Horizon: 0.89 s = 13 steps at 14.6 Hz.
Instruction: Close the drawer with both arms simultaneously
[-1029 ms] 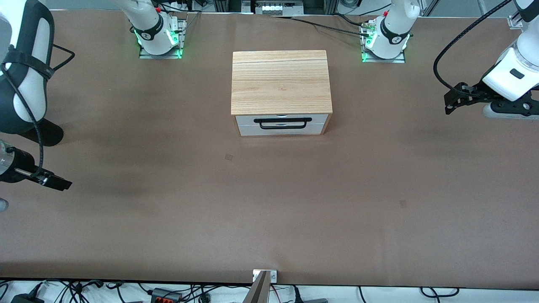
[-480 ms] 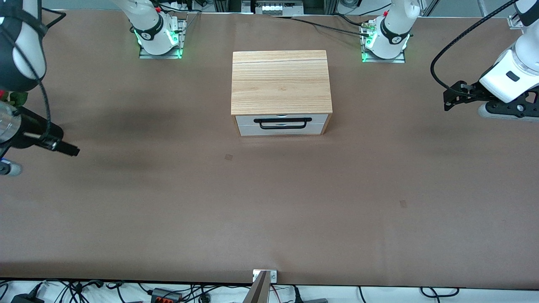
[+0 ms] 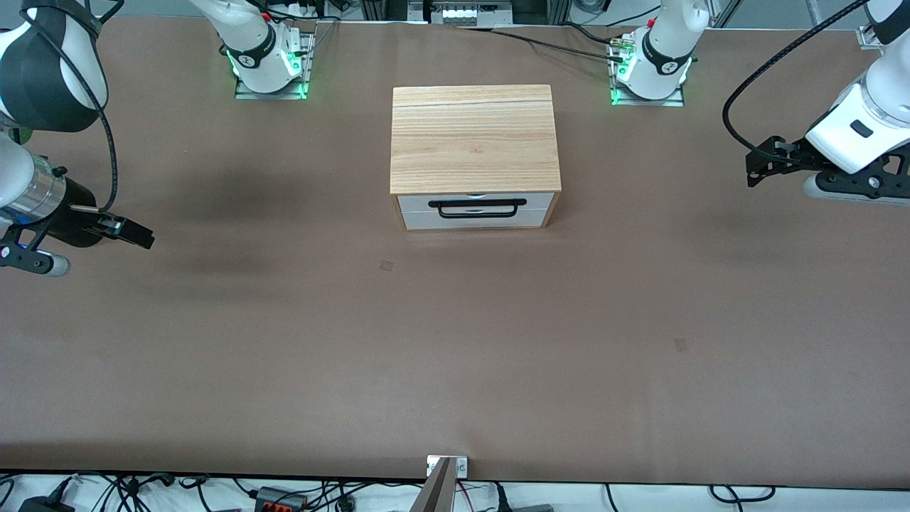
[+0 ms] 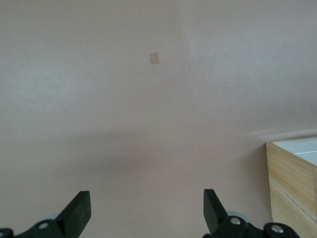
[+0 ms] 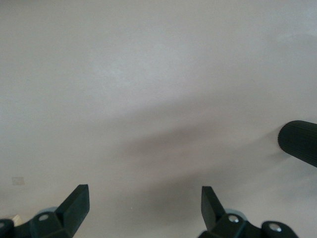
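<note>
The light-oak cabinet stands mid-table, near the arms' bases. Its drawer has a white front with a black bar handle and sits about flush with the cabinet's front. My left gripper hovers over the table at the left arm's end, level with the cabinet and well apart from it. It is open with nothing between its fingers, and a cabinet corner shows at that view's edge. My right gripper hangs over the right arm's end, open and holding nothing.
Both arm bases are bolted along the table edge farthest from the camera. Small tape marks lie on the brown table. A metal clamp sits at the near edge. A dark ribbed cylinder shows in the right wrist view.
The right gripper has swung away from the table's near edge and inward toward the cabinet. The left gripper has hardly moved. The drawer has not moved.
</note>
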Each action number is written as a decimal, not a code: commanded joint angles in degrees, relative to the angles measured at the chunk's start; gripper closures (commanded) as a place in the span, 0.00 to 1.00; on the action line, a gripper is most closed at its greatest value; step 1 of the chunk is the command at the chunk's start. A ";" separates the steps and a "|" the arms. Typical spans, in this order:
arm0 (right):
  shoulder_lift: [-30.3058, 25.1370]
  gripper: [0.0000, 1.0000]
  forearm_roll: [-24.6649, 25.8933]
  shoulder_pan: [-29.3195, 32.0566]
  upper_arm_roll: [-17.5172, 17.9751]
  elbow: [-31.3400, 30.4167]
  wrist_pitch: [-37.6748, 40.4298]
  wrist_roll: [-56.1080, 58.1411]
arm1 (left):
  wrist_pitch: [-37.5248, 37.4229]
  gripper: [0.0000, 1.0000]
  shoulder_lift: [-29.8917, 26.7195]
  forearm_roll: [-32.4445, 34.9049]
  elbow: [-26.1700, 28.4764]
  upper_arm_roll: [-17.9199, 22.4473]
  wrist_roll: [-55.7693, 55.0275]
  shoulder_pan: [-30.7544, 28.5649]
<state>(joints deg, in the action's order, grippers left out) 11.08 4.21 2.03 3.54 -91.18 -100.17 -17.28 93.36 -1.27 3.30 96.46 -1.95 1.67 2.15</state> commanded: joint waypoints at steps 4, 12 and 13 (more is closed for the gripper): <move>-5.54 0.00 0.36 1.21 3.40 -4.17 1.47 -1.09 | -1.07 0.00 0.21 -0.75 -1.09 0.01 1.31 0.22; -10.20 0.00 -0.61 1.04 3.49 -9.72 -2.84 -0.83 | -1.25 0.00 0.30 -0.75 -1.62 -0.07 1.23 0.58; -10.12 0.00 -0.61 1.04 3.58 -9.54 -2.84 -0.83 | -1.34 0.00 0.30 -0.75 -1.62 -0.16 1.23 0.58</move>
<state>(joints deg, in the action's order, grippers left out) 2.57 4.11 2.08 6.04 -99.16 -102.19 -17.54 93.35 -1.26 3.30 96.17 -2.26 1.68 2.42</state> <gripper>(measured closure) 0.000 0.000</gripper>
